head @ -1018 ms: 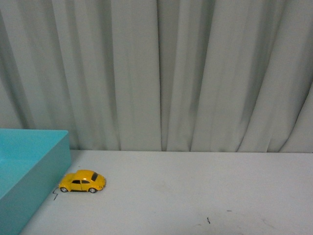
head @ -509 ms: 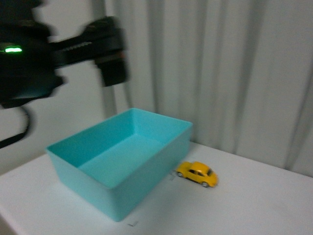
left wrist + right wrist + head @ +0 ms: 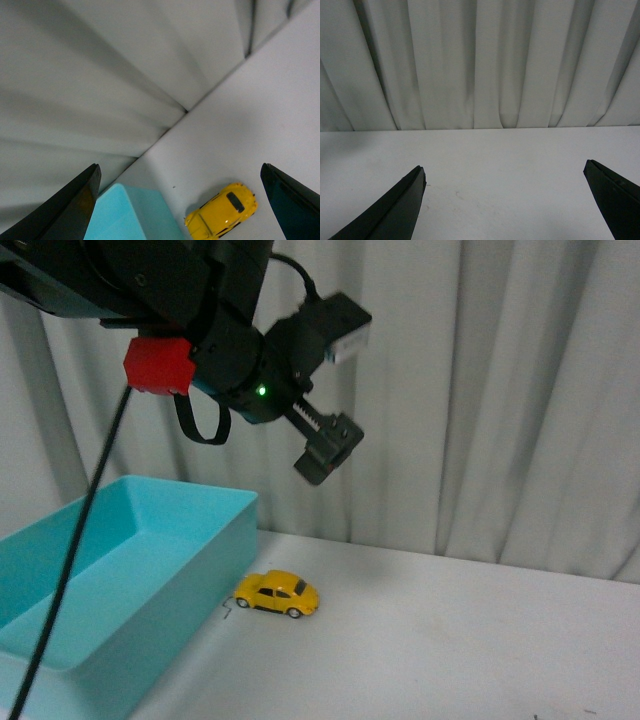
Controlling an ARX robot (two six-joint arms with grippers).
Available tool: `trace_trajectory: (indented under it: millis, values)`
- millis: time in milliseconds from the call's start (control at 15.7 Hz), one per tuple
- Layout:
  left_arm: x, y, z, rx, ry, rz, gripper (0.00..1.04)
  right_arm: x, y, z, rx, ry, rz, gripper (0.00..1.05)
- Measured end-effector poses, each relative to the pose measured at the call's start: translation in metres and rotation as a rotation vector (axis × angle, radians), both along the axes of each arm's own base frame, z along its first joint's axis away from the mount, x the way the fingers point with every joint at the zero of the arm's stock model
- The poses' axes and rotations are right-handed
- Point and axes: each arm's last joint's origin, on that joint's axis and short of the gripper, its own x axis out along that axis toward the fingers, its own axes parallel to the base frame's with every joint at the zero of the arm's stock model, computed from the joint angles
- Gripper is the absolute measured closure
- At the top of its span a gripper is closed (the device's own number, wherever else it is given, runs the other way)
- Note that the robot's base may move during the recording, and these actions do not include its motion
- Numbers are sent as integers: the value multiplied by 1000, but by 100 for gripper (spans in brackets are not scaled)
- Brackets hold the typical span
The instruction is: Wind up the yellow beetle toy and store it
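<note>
Plainly the left arm is the one placed for this; its left fingers (image 3: 70,210) are spread wide with nothing between them, hanging high over the worktop (image 3: 450,640), and the yellow beetle toy (image 3: 277,593) stands on its wheels well below them and a little ahead. From the left wrist the toy sits in the open gap, closer to one finger than the other, with the corner of the turquoise bin (image 3: 190,610) just beside it on the other finger's side; toy and bin look close but apart. The toy's long axis runs clearly slantwise to the line from finger to finger (so closing as they stand would likely pinch it askew, not squarely by the flanks); I judge the wrist needs a turn before the descent, to bring the fingers across the doors. The right fingers (image 3: 395,210) are also wide apart and empty; ahead of them lie only bare worktop and the curtain (image 3: 485,65), the toy nowhere in their view, so that arm is the farther one.
</note>
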Motion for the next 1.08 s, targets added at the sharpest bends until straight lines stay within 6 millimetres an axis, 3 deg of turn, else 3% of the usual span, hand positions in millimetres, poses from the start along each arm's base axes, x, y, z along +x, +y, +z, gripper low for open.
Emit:
trace_trajectory:
  millis: [191,445,827,1082]
  values:
    - [34,-8,-18,366,178,-294,7,0,0,0,0,0,0,7]
    - [47,4,-63,692,408,-557,7,0,0,0,0,0,0,7]
    - [60,6,-103,746,514,-635,7,0,0,0,0,0,0,7]
    - [60,6,-116,736,553,-647,7,0,0,0,0,0,0,7]
